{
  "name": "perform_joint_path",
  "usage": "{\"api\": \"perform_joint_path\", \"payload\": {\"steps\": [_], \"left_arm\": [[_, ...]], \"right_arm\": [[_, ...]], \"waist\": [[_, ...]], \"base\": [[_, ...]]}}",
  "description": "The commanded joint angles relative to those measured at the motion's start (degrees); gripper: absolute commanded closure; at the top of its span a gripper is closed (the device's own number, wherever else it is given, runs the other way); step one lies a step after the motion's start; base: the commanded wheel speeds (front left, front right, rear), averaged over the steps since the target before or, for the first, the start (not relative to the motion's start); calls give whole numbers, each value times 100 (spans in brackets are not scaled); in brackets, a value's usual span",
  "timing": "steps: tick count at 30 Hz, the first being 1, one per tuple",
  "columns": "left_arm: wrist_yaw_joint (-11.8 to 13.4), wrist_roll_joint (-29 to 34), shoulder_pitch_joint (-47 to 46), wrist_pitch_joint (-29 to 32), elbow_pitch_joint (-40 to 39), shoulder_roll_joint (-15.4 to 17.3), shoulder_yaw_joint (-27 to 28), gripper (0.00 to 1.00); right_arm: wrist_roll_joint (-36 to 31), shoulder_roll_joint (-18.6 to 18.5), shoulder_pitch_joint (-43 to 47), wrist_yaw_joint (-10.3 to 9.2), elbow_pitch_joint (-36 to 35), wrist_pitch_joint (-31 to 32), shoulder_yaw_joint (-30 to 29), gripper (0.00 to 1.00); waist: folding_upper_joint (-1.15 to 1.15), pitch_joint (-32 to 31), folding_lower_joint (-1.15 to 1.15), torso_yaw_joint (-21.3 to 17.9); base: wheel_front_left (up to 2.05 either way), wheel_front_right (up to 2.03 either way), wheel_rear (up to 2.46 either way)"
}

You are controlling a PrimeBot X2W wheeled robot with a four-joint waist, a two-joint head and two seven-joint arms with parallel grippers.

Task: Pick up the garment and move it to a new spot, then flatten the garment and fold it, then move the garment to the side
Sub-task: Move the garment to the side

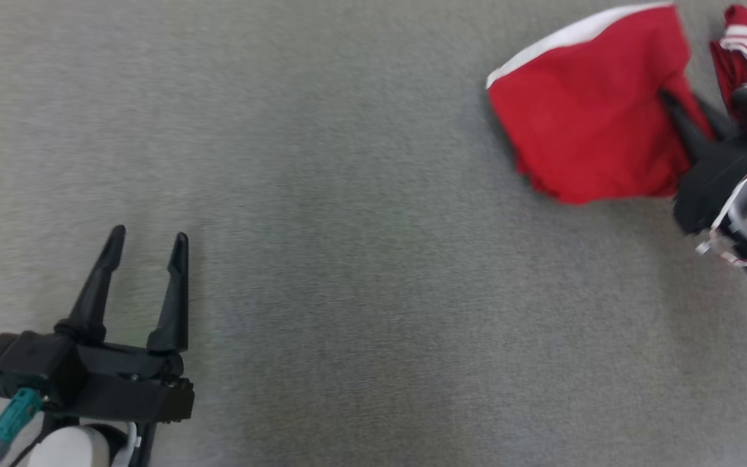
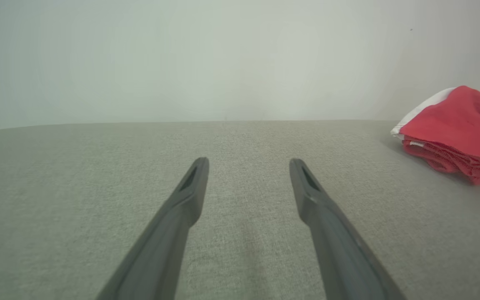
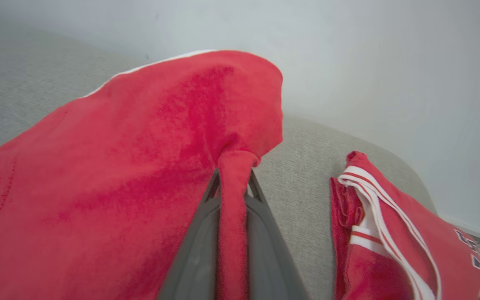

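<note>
1. two grippers are over a grey fabric surface (image 1: pixel 347 259); in the head view they are well apart, the left gripper (image 1: pixel 149 235) at the lower left and the right gripper (image 1: pixel 681 104) at the upper right.
2. the left gripper's fingers stand wide apart with nothing between them; in the left wrist view (image 2: pixel 248 162) they point across bare grey fabric toward a pale wall (image 2: pixel 223 62).
3. the right gripper's fingers are drawn close together, pinching a narrow fold of the red garment (image 1: pixel 587 123) at its right edge; the right wrist view (image 3: pixel 233 175) shows the fold running down between them.
4. the red garment has a white band along its far edge. it is bunched in layers, its lower part on the surface, at the upper right of the head view and far right of the left wrist view (image 2: pixel 456 125).
5. a second red garment (image 3: pixel 390 233) with white stripes and dark lettering lies just beside the first, on its right, with grey fabric showing between them.
</note>
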Motion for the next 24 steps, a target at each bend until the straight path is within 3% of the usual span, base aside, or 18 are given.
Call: {"api": "perform_joint_path", "payload": {"steps": [1,11,24], "left_arm": [[5,38,-100,-2,-63,71,17,0],[6,75,122,-3,-550,487,69,0],[3,51,364,8,-1051,648,79,0]], "right_arm": [[43,-80,-101,-17,-66,21,-19,100],[208,-840,-573,-16,-511,328,-522,100],[-280,-1541,-1332,-16,141,522,-989,100]], "waist": [[-1,602,-1,-608],[-1,1140,-1,-1234],[-1,1619,-1,-1298]], "base": [[0,0,0],[0,0,0],[0,0,0]]}}
